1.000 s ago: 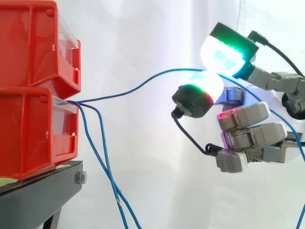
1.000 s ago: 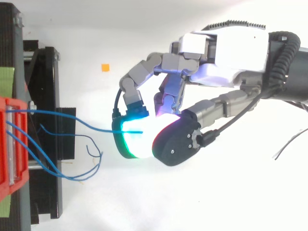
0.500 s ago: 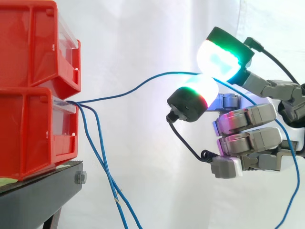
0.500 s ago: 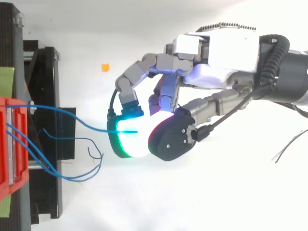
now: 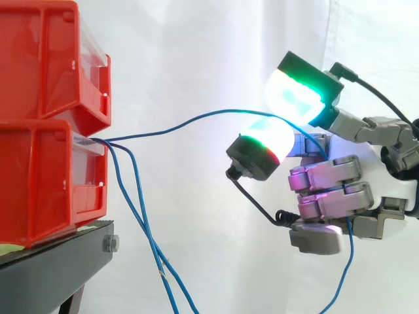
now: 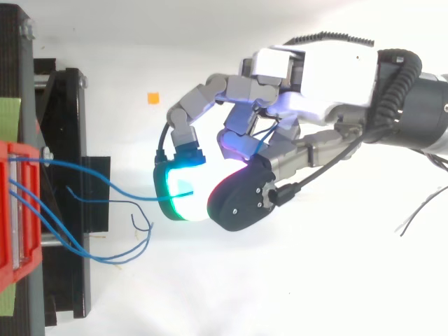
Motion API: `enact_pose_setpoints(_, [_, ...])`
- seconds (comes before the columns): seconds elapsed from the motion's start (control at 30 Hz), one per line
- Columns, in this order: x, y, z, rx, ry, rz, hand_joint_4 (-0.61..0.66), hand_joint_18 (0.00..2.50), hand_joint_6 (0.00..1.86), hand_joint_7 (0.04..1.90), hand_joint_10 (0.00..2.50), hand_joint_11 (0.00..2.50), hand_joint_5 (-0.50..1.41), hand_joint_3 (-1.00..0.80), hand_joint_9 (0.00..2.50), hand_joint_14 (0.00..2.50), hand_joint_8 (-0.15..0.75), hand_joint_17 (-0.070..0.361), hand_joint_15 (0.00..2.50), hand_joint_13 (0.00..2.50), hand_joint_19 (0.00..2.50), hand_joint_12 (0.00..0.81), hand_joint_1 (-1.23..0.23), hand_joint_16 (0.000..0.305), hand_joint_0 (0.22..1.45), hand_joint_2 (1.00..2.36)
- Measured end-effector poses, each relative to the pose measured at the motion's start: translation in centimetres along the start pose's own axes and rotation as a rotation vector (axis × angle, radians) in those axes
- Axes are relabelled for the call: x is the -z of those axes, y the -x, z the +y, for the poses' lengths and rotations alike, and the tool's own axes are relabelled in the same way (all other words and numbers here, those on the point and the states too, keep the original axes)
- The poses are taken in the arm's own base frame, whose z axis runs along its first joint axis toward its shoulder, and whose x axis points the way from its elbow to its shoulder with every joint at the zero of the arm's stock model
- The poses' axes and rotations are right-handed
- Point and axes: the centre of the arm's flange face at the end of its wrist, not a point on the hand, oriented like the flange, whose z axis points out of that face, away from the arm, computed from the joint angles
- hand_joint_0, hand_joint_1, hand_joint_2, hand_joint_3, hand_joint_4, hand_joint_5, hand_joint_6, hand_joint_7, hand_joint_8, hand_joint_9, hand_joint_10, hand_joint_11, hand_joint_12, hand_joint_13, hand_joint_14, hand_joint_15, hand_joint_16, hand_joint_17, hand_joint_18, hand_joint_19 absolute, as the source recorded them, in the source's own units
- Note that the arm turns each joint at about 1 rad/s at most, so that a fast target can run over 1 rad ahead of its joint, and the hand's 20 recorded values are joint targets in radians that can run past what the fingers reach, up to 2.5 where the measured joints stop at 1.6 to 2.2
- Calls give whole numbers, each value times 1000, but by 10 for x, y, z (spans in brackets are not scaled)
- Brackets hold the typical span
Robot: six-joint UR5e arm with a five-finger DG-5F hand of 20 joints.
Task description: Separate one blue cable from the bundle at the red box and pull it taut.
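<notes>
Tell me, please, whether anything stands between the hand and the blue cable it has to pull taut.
Nothing visible does. The blue cable already runs from the lower red bin into the hand, between its glowing fingers; the other cables hang below it.

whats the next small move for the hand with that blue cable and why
Probably draw the hand away from the red box, keeping the pinch. The blue cable it pinches runs from the box in a loose, arcing curve, so it is lifted clear of the hanging cables but not yet taut.
</notes>
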Motion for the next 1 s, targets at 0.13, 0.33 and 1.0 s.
enact_pose_setpoints(0.13, [0,-2,0,33,-1,3,24,1285,902,1074,1932,1587,-155,-443,1132,1844,310,110,1462,1178,1125,384,-573,49,673,1005])
enact_pose_setpoints(0.33, [0,-2,-1,84,-5,2,22,1272,904,1050,1951,1548,-156,-405,1079,1878,314,112,1427,1138,1098,393,-584,50,669,1007])
enact_pose_setpoints(1.0, [-1,-3,-23,66,-16,-16,-71,1232,949,1083,2074,1422,-197,-274,942,1893,313,114,1352,1084,1085,394,-774,51,741,1015])
